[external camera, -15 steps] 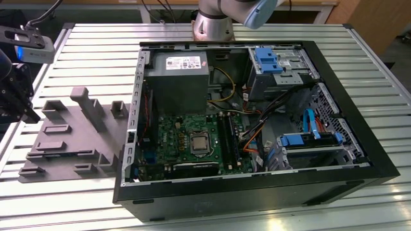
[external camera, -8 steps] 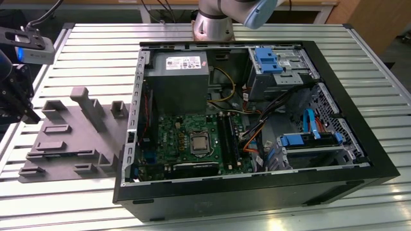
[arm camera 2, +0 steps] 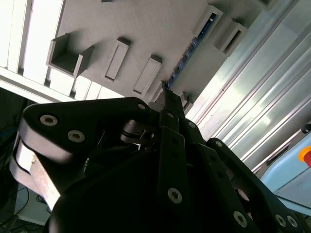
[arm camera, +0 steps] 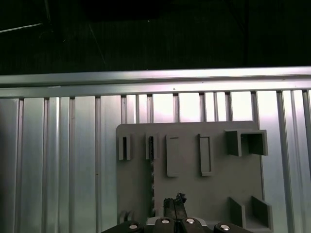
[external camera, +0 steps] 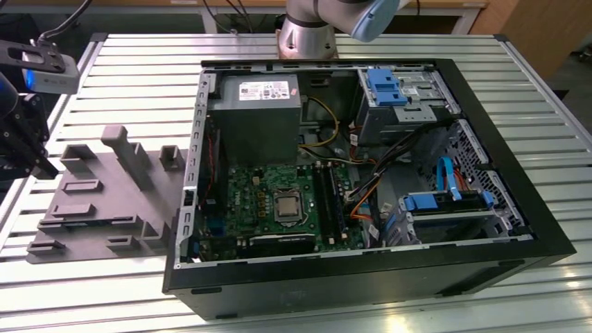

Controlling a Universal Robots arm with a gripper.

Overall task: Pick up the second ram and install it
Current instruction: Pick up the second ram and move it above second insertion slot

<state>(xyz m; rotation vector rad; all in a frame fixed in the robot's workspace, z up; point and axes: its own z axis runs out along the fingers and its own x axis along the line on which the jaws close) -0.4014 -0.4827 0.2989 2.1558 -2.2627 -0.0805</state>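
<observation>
— So, where is the second ram (arm camera: 153, 182)?

— Standing on its long edge in a narrow slot of the grey tray (arm camera: 204, 194), which lies on the slatted metal table (arm camera: 58, 160). In the first wrist view it is a thin dark line, seen edge-on. In the second wrist view the second ram (arm camera 2: 190, 47) is a long dark strip with small bluish spots along it.

— And the gripper (arm camera: 175, 200)?

— Its fingertips are pressed together with nothing between them. It hangs above the tray, just beside the ram and apart from it.

— Any writing?

— A white label (external camera: 265, 90) sits on the power supply (external camera: 254, 125) inside the open computer case (external camera: 370, 288). Its print is too small to make out.
</observation>
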